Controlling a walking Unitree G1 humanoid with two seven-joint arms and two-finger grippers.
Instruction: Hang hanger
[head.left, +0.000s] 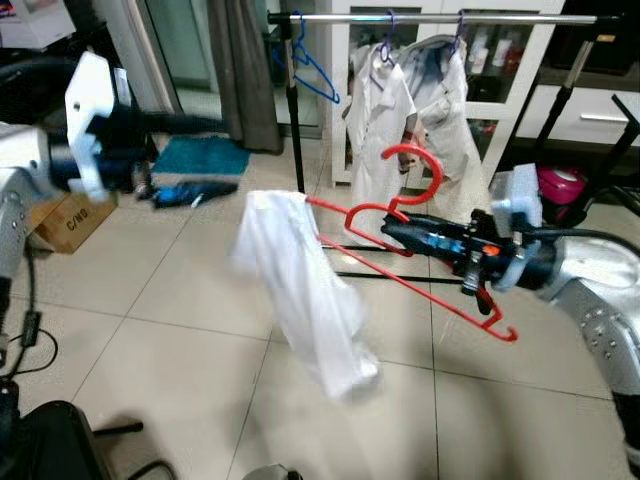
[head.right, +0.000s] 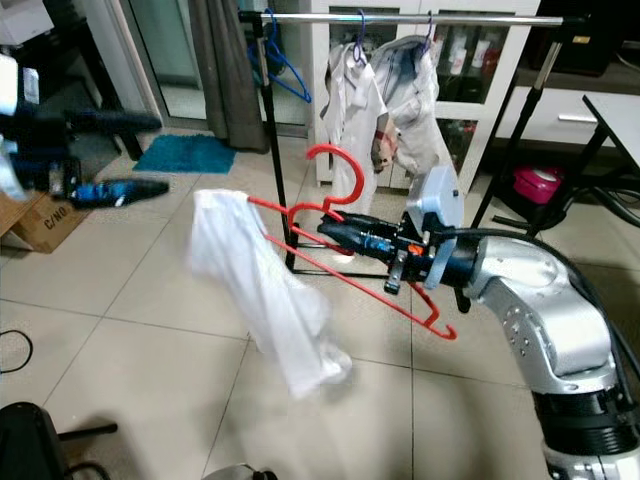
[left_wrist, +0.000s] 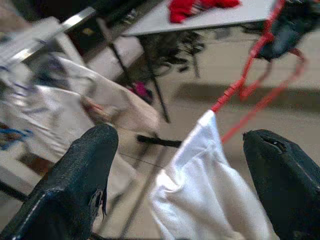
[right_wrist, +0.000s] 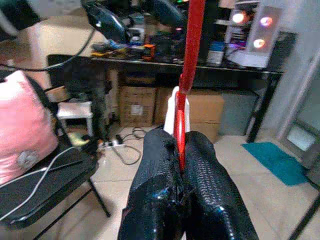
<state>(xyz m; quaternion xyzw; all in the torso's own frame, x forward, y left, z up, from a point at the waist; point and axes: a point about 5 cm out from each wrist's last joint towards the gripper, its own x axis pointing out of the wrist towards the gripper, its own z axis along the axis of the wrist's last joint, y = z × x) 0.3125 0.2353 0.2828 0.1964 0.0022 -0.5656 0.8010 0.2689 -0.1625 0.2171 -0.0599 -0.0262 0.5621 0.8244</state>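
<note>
In front of the rack (head.left: 440, 18), above the tiled floor (head.left: 180, 300), we see the right gripper (head.left: 395, 232) holding a red hanger (head.left: 410, 160) out in the air, its two black fingers (right_wrist: 155, 190) pressed together on the hanger's wire just below the hook. The hanger is tilted, with its hook up toward the rail and one arm slanting down past the wrist. A white shirt (head.left: 300, 290) droops from the hanger's far end, hanging clear of the floor and a little blurred.

The left gripper (head.right: 120, 155) is raised off to the left, well apart from the hanger. In the left wrist view its fingers (left_wrist: 75, 185) stand spread wide, with the shirt seen between them but not touching either one.

The hanger is not yet on the rail; it sits lower than the rail and nearer to us. On the rail we see a blue hanger (head.left: 310, 70) near the left post, bare, and two pale shirts (head.left: 410, 110) side by side further right on purple hooks. Beyond the rack stand white cabinets (head.left: 500, 60). On the floor to the left lie a teal mat (head.left: 200, 155) and a cardboard box (head.left: 70, 220). A pink object (head.left: 560, 185) sits low on the right, behind the rack's black leg.
</note>
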